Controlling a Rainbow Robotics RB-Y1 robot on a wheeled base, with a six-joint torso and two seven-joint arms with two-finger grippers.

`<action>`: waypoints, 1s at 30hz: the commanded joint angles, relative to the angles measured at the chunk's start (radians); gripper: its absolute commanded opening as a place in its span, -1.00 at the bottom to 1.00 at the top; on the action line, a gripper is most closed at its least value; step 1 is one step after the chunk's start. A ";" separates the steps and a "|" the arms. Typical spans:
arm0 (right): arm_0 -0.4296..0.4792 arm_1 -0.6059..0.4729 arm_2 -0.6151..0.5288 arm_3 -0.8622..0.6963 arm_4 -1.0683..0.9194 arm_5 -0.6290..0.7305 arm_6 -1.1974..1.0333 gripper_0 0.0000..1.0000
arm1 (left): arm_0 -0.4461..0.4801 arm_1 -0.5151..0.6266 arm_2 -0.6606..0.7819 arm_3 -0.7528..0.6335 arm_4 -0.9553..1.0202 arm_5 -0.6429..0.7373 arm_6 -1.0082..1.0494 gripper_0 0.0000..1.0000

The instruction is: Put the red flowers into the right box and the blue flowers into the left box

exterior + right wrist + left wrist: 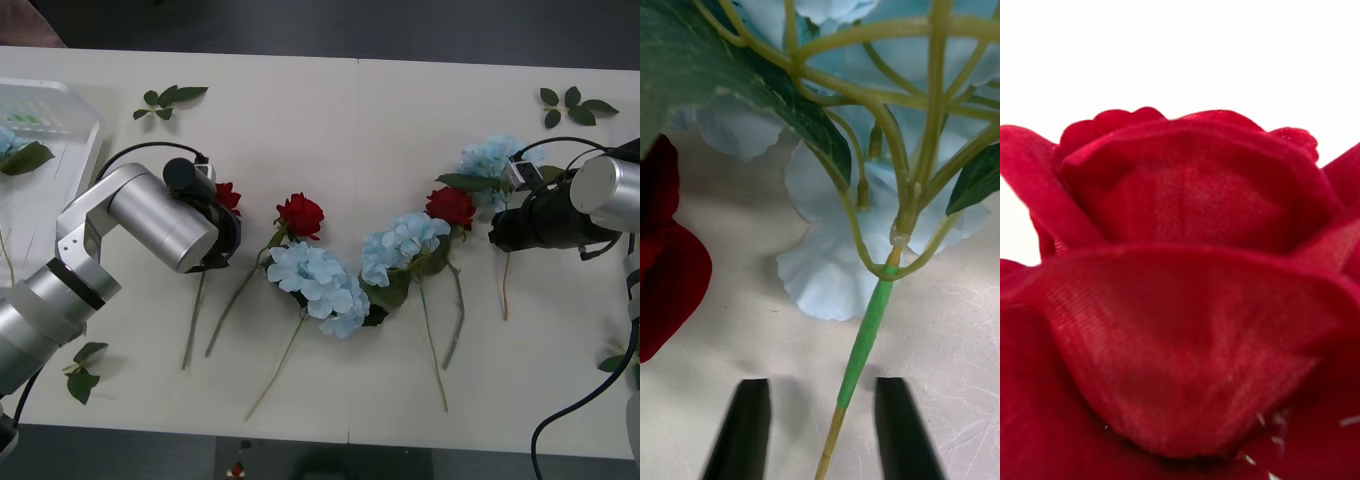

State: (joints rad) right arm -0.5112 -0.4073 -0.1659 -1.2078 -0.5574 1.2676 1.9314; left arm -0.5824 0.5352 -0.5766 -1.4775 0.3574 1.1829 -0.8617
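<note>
White translucent left box (78, 150), cut off at the surface's (360, 130) left edge, holds one blue flower (8, 140). The left gripper (222, 222) is hidden behind its own wrist at the leftmost red rose (228, 196); whether it grips cannot be told. A second rose (301, 214), two blue clusters (318, 282) (402, 246) and a third rose (451, 206) follow. The right gripper (824, 431), jaws apart, straddles the stem (861, 352) of the rightmost blue flower (488, 160). Loose leaf sprigs (168, 100) lie near the far edge.

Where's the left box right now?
In the front view, the left box sits at the table's far left edge, beyond the left arm, holding one blue flower.
</note>
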 commanded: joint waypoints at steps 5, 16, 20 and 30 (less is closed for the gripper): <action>-0.026 -0.008 -0.006 -0.016 0.008 -0.001 -0.038 -1.00 | -0.040 0.135 0.136 -0.218 0.175 0.006 0.006 -1.00; -0.027 -0.024 -0.009 -0.079 -0.021 0.024 -0.012 1.00 | -0.206 0.106 0.225 -0.392 0.396 0.041 0.265 -1.00; -0.027 -0.047 -0.024 -0.151 -0.058 0.110 -0.002 1.00 | -0.218 0.012 0.233 -0.425 0.354 -0.005 0.342 -1.00; -0.027 -0.096 -0.175 -0.331 -0.207 0.380 0.155 1.00 | -0.224 -0.241 0.205 -0.417 0.308 -0.105 0.360 -1.00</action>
State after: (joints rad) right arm -0.5115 -0.4776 -0.2676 -1.4683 -0.7226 1.5992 1.9623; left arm -0.7875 0.3521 -0.3544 -1.8739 0.6919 1.1081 -0.5313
